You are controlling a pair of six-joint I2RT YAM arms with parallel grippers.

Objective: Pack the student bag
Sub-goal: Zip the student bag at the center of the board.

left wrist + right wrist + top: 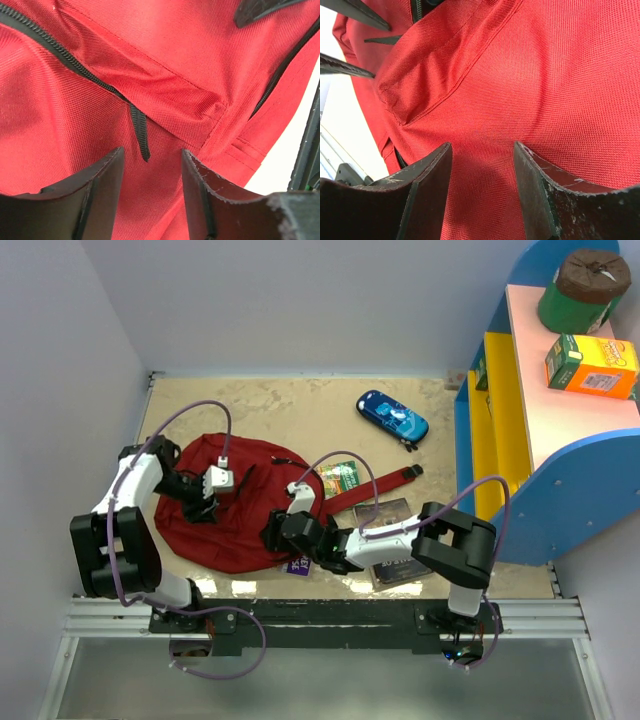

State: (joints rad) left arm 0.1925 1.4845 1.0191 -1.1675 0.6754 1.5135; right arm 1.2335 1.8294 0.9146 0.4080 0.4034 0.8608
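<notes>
Red woven nylon, ribbed and creased, makes up the student bag (240, 525), a rounded sack lying flat on the beige table (300, 405). A black toothed zipper (65, 57) crosses it, its webbing pull (140, 130) lying between the left gripper's (152, 151) 2 spread fingers, untouched. The right gripper (483, 145), also spread, stands over plain fabric at the bag's right edge. Right of the bag lie a green booklet (343, 478) and 1 long red strap (385, 485); beyond it, a glossy blue pencil case (392, 418).
</notes>
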